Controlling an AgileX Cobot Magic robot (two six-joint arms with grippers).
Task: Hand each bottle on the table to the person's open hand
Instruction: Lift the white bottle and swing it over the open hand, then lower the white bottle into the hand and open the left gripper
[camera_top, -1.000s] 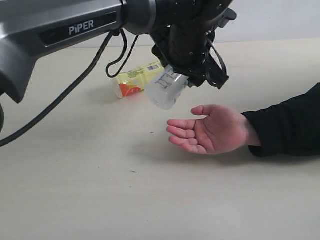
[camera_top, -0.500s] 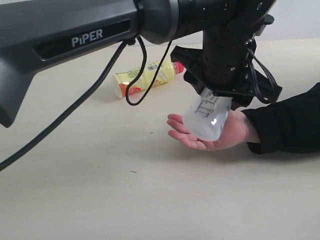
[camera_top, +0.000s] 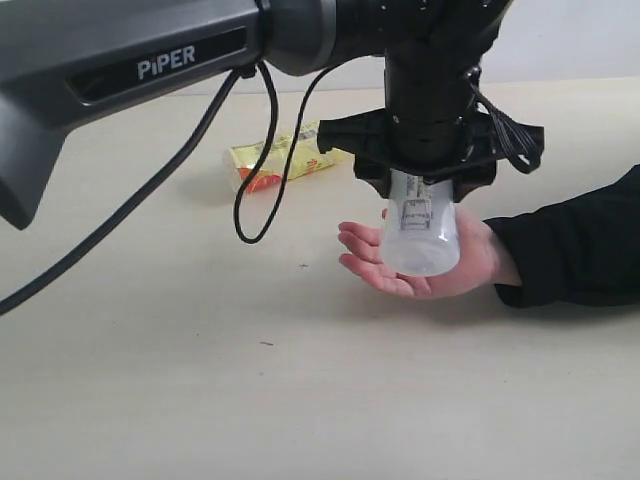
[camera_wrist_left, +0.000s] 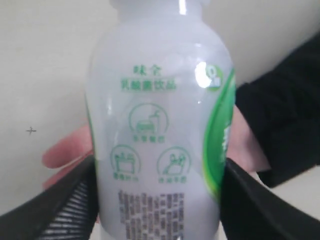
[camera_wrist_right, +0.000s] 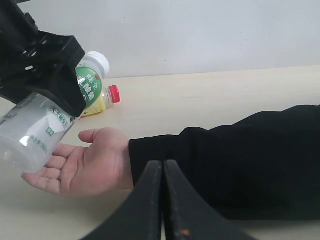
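We are seeing the smooth, milky white bottle (camera_top: 420, 235) hanging base-down just over the person's open hand (camera_top: 368, 258), with the left gripper (camera_top: 425, 188) clamping it. The left wrist view is showing its green print and the ribbed pads (camera_wrist_left: 75, 205). Beyond the hand, a yellow bottle (camera_top: 275, 160) is lying on the table (camera_top: 200, 380). The right gripper (camera_wrist_right: 162, 200) is pressing its empty jaws together.

"PiPER" on left arm (camera_top: 167, 63); white bottle (camera_wrist_left: 160, 150) print green (characters blurred).

bottles=2: white bottle (camera_top: 420, 235) with green label, centre; yellow bottle (camera_top: 248, 162) with red cap, just left of centre | person's open hand (camera_wrist_right: 87, 167)=1, right | black sleeve (camera_top: 575, 240)=1, right | grippers=2: left gripper (camera_wrist_left: 160, 170), right gripper (camera_wrist_right: 163, 167) | table (camera_top: 200, 380)=1
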